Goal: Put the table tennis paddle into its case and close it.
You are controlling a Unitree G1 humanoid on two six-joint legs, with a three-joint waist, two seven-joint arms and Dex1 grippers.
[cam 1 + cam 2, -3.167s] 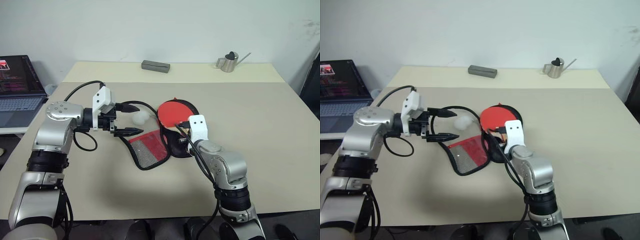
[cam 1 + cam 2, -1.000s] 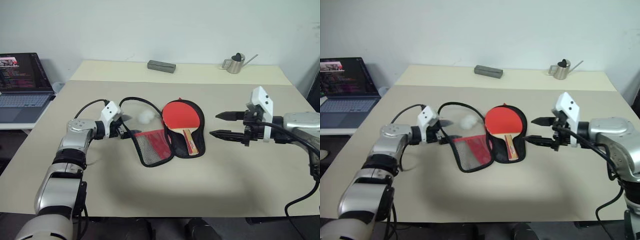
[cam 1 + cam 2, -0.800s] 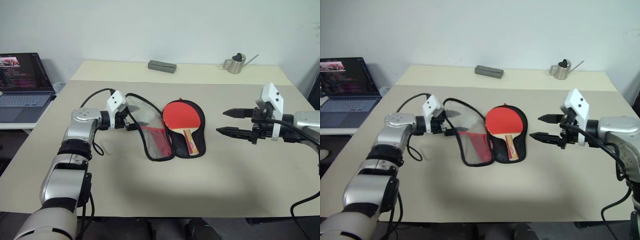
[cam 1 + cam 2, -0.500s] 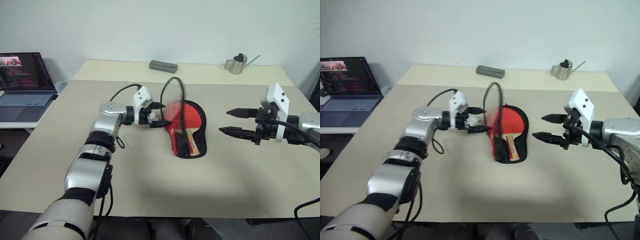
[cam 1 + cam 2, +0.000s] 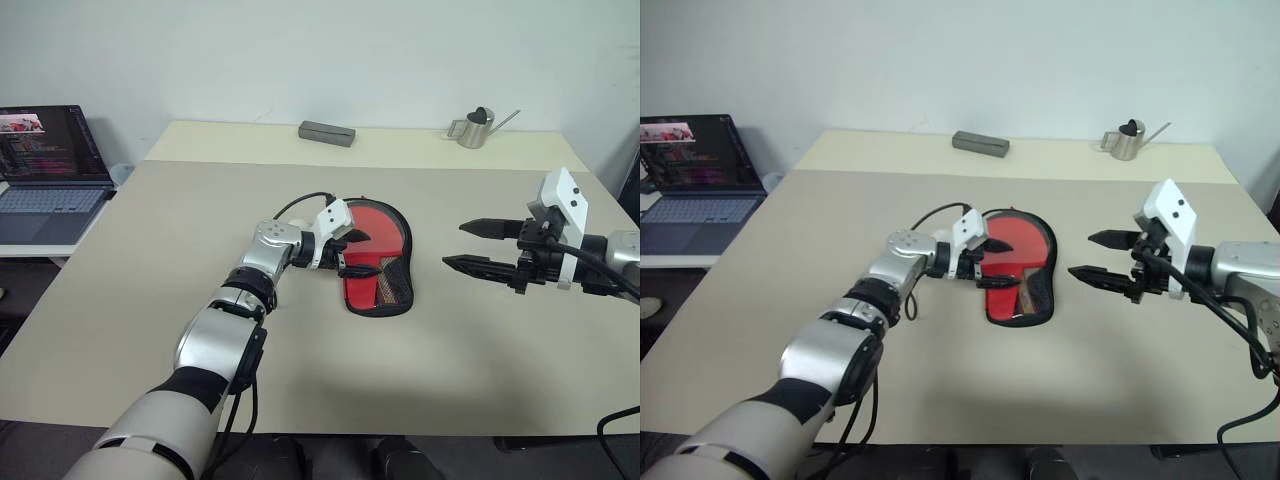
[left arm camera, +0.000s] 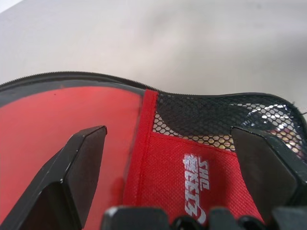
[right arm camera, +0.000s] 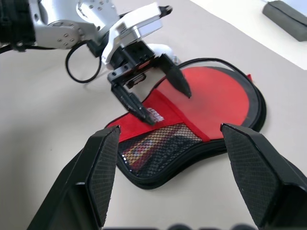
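Note:
The case [image 5: 385, 225] lies folded flat at the table's middle, red side up, with its black mesh pocket [image 5: 392, 285] at the near end. The flap covers the table tennis paddle; its red face shows through the clear window and its striped handle [image 7: 158, 139] through the mesh. My left gripper [image 5: 368, 253] reaches in from the left and hovers open just over the case's left edge, with nothing between its fingers. In the left wrist view the white logo [image 6: 196, 178] sits between the spread fingers. My right gripper [image 5: 454, 245] is open in the air to the right of the case, apart from it.
A grey block [image 5: 326, 132] and a small metal watering can [image 5: 472, 128] stand at the table's far edge. An open laptop [image 5: 45, 160] sits on a side table to the left. Bare tabletop [image 5: 300, 360] surrounds the case, except for white balls just to its left.
The left gripper swept right and carried the case's flap over the paddle; the flap stood upright half a second ago and now lies flat. The right gripper has stayed in place.

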